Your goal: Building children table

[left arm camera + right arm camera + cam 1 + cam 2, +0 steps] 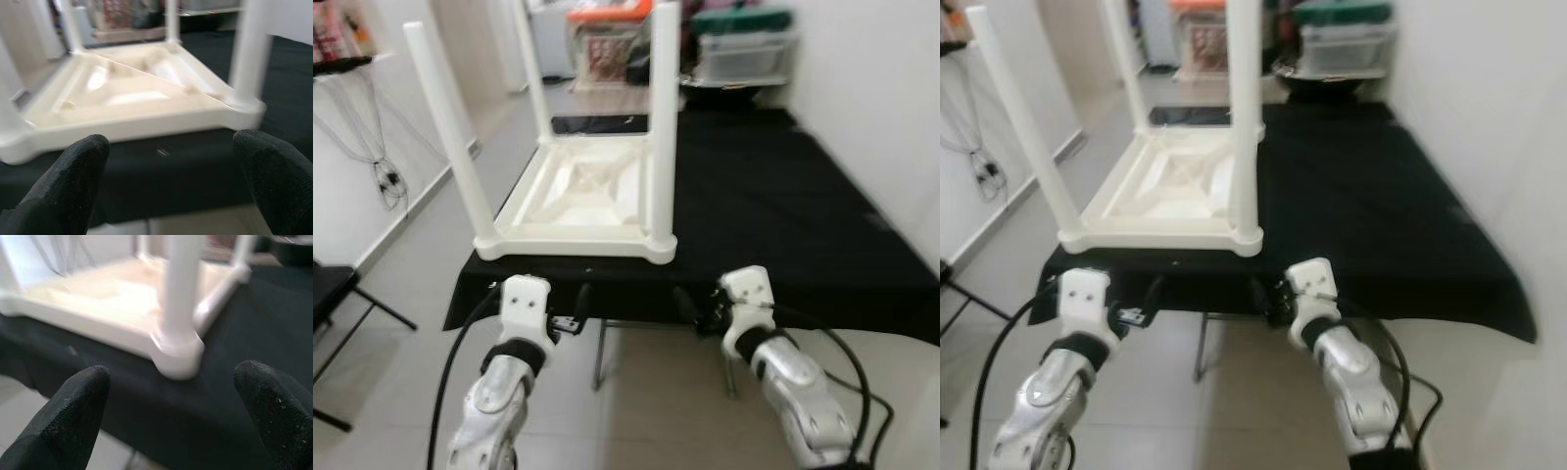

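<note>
Both sets of jaws gape open and empty, the left gripper [166,181] and right gripper [171,416] held just short of the black-draped surface [783,215]. Just beyond them the white children table [592,201] rests upside down at the surface's near edge, legs pointing up.

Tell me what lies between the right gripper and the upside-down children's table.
Only bare black cloth: in the right wrist view, the open right gripper faces the white table's near corner leg.

White plastic children's table [582,201] lies upside down, legs up, on black-covered surface [783,215].
</note>
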Tool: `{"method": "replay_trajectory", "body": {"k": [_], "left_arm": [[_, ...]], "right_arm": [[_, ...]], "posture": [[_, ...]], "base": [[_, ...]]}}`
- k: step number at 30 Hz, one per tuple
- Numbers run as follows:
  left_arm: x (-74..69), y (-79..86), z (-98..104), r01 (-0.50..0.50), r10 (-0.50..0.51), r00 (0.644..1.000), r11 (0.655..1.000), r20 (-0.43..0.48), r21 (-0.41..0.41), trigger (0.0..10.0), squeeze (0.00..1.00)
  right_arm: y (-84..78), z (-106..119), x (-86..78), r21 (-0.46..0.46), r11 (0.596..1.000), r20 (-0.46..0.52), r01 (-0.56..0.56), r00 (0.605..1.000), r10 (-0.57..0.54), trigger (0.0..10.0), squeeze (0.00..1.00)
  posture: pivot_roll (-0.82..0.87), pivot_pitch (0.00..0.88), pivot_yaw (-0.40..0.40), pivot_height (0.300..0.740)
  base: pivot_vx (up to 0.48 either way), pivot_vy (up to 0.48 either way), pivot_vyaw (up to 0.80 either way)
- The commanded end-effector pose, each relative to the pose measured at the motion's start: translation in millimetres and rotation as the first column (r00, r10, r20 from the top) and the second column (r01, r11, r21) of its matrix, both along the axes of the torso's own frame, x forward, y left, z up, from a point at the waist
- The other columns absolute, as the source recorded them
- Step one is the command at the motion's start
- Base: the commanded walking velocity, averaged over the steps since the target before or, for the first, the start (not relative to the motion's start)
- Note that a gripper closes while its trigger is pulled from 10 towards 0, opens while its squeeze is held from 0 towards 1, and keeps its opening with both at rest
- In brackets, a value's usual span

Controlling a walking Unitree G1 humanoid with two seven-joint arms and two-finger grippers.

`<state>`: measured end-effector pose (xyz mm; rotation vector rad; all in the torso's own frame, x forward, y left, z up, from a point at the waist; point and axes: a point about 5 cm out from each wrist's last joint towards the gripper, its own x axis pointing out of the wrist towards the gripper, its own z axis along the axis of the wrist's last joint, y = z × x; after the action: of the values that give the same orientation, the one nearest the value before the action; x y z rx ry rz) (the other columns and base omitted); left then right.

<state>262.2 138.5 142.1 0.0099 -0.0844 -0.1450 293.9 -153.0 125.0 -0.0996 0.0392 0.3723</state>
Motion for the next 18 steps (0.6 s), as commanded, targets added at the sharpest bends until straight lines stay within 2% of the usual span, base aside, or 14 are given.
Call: {"method": "replay_trajectory", "body": {"k": [1,5,7,9,16,18], "left_arm": [[-0.7,9.2,-2.5,-0.030,0.031,0.999,0.999,-0.011,0.015,10.0,0.00],[-0.5,9.6,-2.7,-0.031,0.031,0.999,0.999,-0.012,0.024,10.0,0.00],[0.9,10.5,-5.1,-0.047,0.049,0.998,0.997,-0.035,0.057,10.0,0.00],[1.5,11.1,-8.0,-0.052,0.055,0.997,0.997,-0.061,0.056,10.0,0.00],[1.9,11.5,-7.6,-0.041,0.044,0.997,0.998,-0.059,0.057,10.0,0.00],[1.8,11.4,-7.7,-0.035,0.039,0.997,0.998,-0.059,0.061,10.0,0.00]], "right_arm": [[13.6,4.5,-1.0,0.026,0.997,0.023,-0.073,0.997,0.072,10.0,0.00],[15.8,6.4,-1.5,0.030,0.994,0.029,-0.102,0.994,0.101,10.0,0.00],[15.6,6.3,-2.0,0.030,0.994,0.029,-0.103,0.994,0.103,10.0,0.00],[15.6,5.9,-2.1,0.032,0.994,0.027,-0.101,0.995,0.100,10.0,0.00],[14.2,7.0,-3.8,0.052,0.992,0.033,-0.111,0.993,0.110,10.0,0.00],[14.6,8.4,-7.7,0.068,0.983,0.029,-0.171,0.985,0.169,10.0,0.00]], "posture": [[-0.04,0.031,-0.002,0.740],[-0.04,0.033,0.000,0.740],[-0.04,0.034,0.003,0.740],[-0.04,0.035,0.006,0.740],[-0.04,0.037,0.010,0.740],[-0.04,0.036,0.010,0.740]], "base": [[0.386,0.000,0.00],[0.341,0.000,0.00],[0.000,0.000,0.00],[0.000,0.480,0.00],[0.000,0.480,0.00],[0.000,0.480,0.00]]}}
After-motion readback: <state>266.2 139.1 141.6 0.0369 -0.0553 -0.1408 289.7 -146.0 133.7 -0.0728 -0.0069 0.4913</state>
